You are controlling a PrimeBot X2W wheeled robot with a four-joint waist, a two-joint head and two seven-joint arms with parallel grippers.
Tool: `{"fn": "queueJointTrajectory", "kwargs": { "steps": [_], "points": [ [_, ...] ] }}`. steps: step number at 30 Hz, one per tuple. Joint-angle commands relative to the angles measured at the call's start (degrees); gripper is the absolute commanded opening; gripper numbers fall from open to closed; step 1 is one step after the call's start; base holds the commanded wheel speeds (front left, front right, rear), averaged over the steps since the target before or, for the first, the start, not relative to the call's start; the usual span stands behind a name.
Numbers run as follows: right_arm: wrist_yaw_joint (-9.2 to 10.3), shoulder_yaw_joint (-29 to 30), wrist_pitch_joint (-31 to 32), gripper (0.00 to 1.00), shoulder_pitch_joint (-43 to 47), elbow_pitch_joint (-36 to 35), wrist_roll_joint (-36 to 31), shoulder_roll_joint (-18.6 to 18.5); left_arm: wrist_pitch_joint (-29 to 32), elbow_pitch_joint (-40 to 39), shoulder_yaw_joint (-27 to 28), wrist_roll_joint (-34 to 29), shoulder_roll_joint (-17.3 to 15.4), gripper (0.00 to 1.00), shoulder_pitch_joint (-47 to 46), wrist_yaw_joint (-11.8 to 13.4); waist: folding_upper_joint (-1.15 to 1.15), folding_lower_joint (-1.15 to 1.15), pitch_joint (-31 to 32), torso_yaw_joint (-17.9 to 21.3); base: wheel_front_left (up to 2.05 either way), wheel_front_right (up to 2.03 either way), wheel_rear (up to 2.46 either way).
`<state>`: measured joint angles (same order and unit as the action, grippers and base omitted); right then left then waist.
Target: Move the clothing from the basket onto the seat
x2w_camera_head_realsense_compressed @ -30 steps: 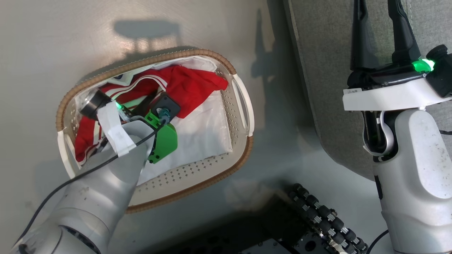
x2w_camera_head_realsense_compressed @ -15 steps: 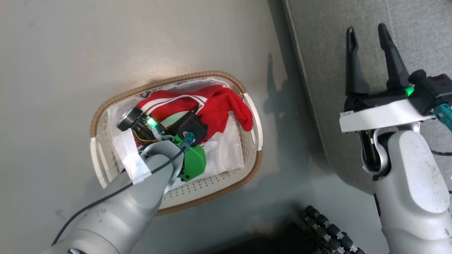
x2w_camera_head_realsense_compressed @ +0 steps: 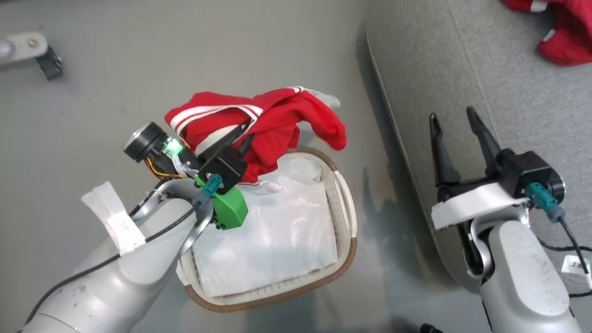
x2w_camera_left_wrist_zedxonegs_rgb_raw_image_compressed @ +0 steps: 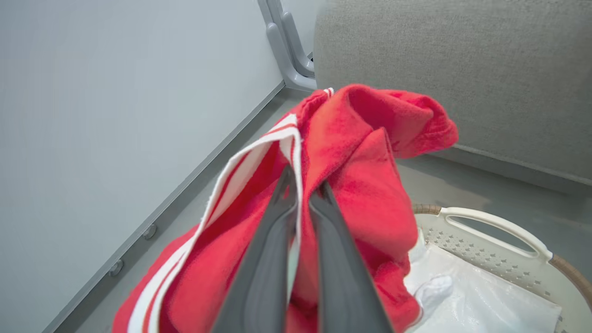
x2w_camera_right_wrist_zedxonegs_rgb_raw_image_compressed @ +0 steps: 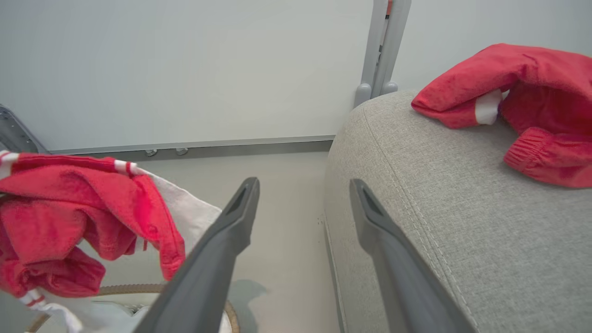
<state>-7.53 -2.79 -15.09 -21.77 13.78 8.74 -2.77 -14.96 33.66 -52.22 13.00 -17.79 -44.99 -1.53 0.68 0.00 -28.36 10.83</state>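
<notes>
My left gripper (x2w_camera_head_realsense_compressed: 245, 132) (x2w_camera_left_wrist_zedxonegs_rgb_raw_image_compressed: 303, 194) is shut on the red garment with white stripes (x2w_camera_head_realsense_compressed: 259, 125) (x2w_camera_left_wrist_zedxonegs_rgb_raw_image_compressed: 365, 185) (x2w_camera_right_wrist_zedxonegs_rgb_raw_image_compressed: 78, 217), which hangs bunched above the basket (x2w_camera_head_realsense_compressed: 344, 203) (x2w_camera_left_wrist_zedxonegs_rgb_raw_image_compressed: 490, 222). Inside the basket lies the white lining sheet (x2w_camera_head_realsense_compressed: 277, 231). A second piece of red clothing (x2w_camera_head_realsense_compressed: 562, 32) (x2w_camera_right_wrist_zedxonegs_rgb_raw_image_compressed: 522, 106) rests on the grey seat (x2w_camera_head_realsense_compressed: 462, 78) (x2w_camera_right_wrist_zedxonegs_rgb_raw_image_compressed: 439, 199) at the upper right. My right gripper (x2w_camera_head_realsense_compressed: 455, 120) (x2w_camera_right_wrist_zedxonegs_rgb_raw_image_compressed: 303, 189) stands open over the seat's left edge, holding nothing.
Grey floor (x2w_camera_head_realsense_compressed: 138, 69) surrounds the basket. A grey metal bracket with a dark caster (x2w_camera_head_realsense_compressed: 32, 51) sits at the far upper left. A pale wall and a grey upright post (x2w_camera_right_wrist_zedxonegs_rgb_raw_image_compressed: 384, 51) stand behind the seat. A cable with a label (x2w_camera_head_realsense_compressed: 573, 263) trails by my right arm.
My left gripper has lifted the striped red garment up out of the basket. The head camera has shifted, bringing the clothing on the seat into view.
</notes>
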Motion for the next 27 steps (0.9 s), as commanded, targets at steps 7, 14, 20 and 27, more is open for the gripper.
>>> {"fn": "queueJointTrajectory", "kwargs": {
  "steps": [7,14,20,27],
  "points": [
    [0.08,-2.0,-0.1,1.00,3.9,2.1,-1.1,-0.2,3.5,-5.7,1.7,1.8,-2.6,0.00,-3.9,-1.4,-0.68,0.00,14.6,-2.3,0.00,0.00,0.00],
    [0.08,-4.1,-0.1,1.00,5.2,3.1,-1.3,-0.2,5.3,-7.2,2.6,2.9,-3.0,0.00,-7.8,-2.4,-0.68,0.00,19.7,-1.6,0.00,0.00,0.00],
    [0.08,-6.5,-0.1,1.00,5.2,3.1,-0.7,-0.2,6.3,-6.3,2.9,3.9,-2.9,0.00,-10.0,-3.1,-0.68,0.00,22.8,-0.8,0.00,0.00,0.00],
    [0.08,-9.7,-0.1,1.00,3.7,2.3,0.1,-0.2,6.8,-5.1,2.6,5.2,-1.8,0.00,-10.6,-3.3,-0.68,0.00,24.9,-0.7,0.00,0.00,0.00]
  ]
}}
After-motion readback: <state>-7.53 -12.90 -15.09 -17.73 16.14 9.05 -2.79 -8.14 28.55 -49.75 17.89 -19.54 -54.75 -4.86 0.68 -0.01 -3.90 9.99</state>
